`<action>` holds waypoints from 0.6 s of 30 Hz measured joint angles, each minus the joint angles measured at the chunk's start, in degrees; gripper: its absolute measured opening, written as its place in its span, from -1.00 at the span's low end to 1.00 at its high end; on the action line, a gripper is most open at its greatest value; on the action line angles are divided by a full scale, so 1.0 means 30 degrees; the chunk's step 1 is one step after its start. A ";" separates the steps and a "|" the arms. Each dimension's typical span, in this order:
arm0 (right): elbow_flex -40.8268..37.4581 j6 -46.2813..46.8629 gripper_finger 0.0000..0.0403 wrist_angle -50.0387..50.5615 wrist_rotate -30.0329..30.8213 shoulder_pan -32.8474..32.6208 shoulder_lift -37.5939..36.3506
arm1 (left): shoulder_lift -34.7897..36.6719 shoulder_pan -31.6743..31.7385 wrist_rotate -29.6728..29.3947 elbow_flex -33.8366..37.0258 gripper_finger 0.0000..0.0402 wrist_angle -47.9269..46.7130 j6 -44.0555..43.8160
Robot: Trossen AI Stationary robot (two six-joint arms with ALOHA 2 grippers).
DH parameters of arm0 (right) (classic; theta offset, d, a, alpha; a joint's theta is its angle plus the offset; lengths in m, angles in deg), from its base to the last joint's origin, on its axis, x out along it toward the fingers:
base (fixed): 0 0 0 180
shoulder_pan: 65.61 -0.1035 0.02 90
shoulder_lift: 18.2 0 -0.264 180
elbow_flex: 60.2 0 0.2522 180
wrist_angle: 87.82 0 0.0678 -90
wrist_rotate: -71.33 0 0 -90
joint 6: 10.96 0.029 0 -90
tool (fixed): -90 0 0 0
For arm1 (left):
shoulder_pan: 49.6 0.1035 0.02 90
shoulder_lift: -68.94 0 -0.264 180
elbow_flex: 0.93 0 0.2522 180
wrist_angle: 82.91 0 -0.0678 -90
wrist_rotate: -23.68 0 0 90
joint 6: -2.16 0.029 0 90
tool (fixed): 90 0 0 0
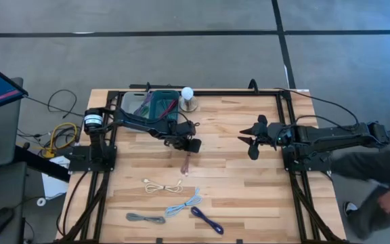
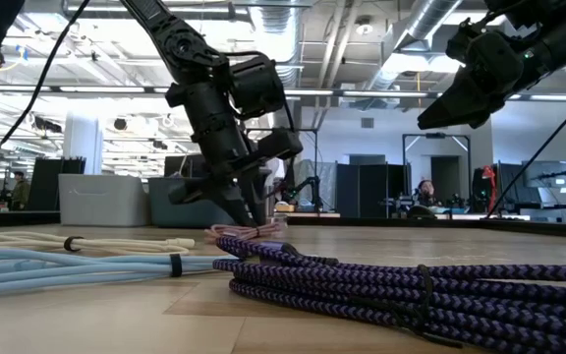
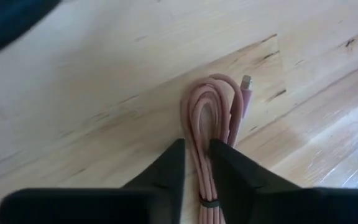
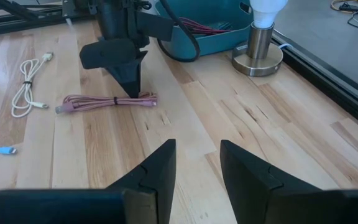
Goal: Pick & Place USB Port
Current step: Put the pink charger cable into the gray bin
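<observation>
Left wrist view: the pink cable (image 3: 213,118) is being straddled by the left tool (image 3: 196,163) on the tabletop (image 3: 92,81).
Its fingers are being held narrowly apart around the coil; the right tool (image 1: 252,141) is being kept well apart, fingers parted.

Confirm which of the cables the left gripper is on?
The pink cable: left gripper straddles its bundle. White, light-blue, grey and purple cables lie apart, nearer the front edge.

The high view looks straight down on the whole table (image 1: 249,196). The low view sits at table-top level, facing the room. Each wrist view looks closely past its own tool; right wrist and high views share the pink cable (image 4: 104,101).
</observation>
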 joint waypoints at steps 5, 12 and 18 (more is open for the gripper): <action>0.0000 0.0000 -0.41 0.0061 0.0003 0.0000 -0.0003 | -0.0273 0.0006 0.0348 -0.0056 -0.95 0.0442 0.0569; 0.0000 0.0000 -0.41 0.0155 0.0007 0.0000 -0.0007 | -0.0458 0.0009 0.0890 -0.0041 -0.97 0.1099 0.1181; 0.0000 0.0000 -0.41 0.0224 0.0005 -0.0003 0.0000 | -0.0433 -0.0001 0.1073 0.0018 -0.97 0.1833 0.1689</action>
